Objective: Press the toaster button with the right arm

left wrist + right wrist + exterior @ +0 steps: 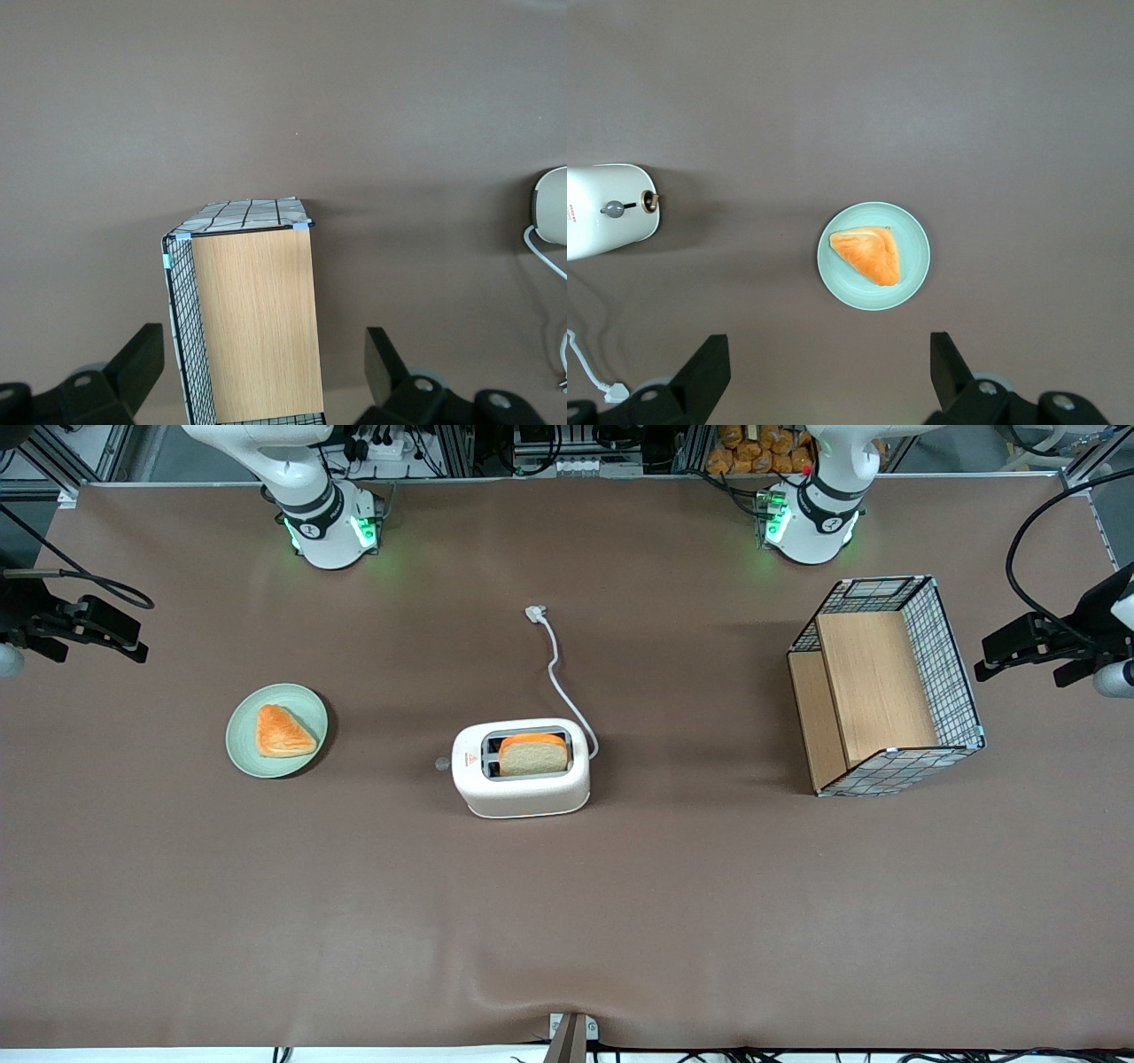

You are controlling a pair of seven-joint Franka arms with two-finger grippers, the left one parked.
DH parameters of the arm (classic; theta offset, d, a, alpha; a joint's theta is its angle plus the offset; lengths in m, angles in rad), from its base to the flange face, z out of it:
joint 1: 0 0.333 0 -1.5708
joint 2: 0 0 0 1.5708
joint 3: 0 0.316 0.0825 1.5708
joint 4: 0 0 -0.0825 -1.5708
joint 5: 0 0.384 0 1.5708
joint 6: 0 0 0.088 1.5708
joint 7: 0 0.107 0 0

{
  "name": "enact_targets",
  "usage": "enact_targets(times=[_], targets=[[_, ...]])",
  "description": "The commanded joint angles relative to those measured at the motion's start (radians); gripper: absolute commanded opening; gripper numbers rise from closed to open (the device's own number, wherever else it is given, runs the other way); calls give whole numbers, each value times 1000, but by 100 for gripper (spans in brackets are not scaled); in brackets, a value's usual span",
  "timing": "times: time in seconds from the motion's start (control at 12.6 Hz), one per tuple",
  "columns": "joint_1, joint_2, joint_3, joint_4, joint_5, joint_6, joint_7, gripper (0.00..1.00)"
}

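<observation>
white toaster (521, 769) at mid-table, one bread slice (532, 755) standing in a slot, red triangle mark on top. grey toaster button (612, 209) protruding from the narrow side facing the working arm's end of the table, untouched. white cord (560, 677) trailing from the toaster toward the arm bases, plug lying loose. green plate (306, 707) with a triangular pastry (282, 732) placed toward the working arm's end, well apart from the toaster. wire-and-wood basket (886, 685) toward the parked arm's end. right arm (301, 487) raised, gripper (829, 372) held high above the plate, fingers (704, 376) spread wide, gripping nothing, well apart from the button.
</observation>
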Motion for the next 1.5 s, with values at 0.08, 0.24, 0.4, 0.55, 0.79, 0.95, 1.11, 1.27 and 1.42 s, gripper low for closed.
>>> enact_targets(times=[0.08,0.24,0.4,0.55,0.79,0.95,1.11,1.27,1.42], targets=[[-12,7,12,23,14,-18,8,100],[-15,10,10,24,14,-16,7,100],[-21,10,10,24,14,-16,5,100],[-25,10,10,24,16,-16,2,100],[-22,17,12,23,16,-22,-2,100],[-22,24,12,19,16,-58,-5,100],[-24,36,12,13,16,-62,-25,100],[-25,37,12,12,16,-82,-39,100],[-27,39,12,12,28,-82,-42,100]])
